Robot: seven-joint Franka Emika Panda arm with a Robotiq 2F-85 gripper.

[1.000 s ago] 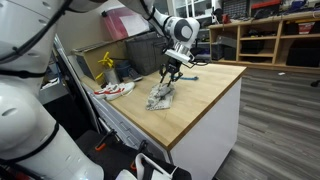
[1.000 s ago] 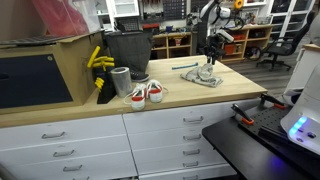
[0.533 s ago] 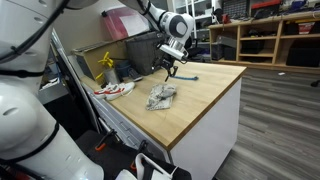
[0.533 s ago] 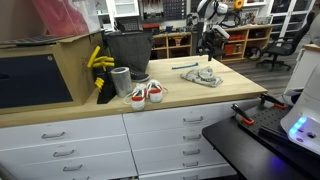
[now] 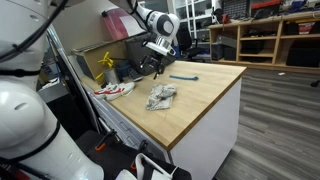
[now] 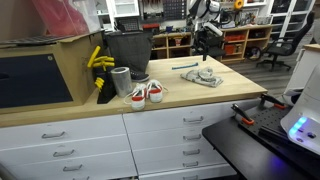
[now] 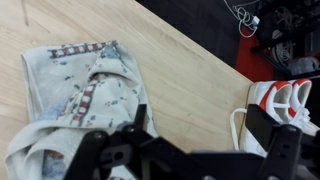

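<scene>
Lifted off the crumpled cloth (image 5: 161,96), the hand (image 5: 152,66) hangs wide open, empty, over the wooden countertop (image 5: 205,100).

Wooden countertop (image 6: 230,92) on white drawer cabinets (image 6: 170,135). Lying directly on it, in an exterior view: a crumpled patterned cloth (image 6: 205,76); a thin blue tool (image 6: 183,67) near its 10 o'clock; a pair of red-and-white sneakers (image 6: 146,93) at its 8 o'clock, well apart; a grey cup (image 6: 121,81) just beside the sneakers, at their 10 o'clock.

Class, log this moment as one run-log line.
jaws: open, empty, above worktop | cloth: crumpled, lying free | sneakers: apart from cloth
</scene>
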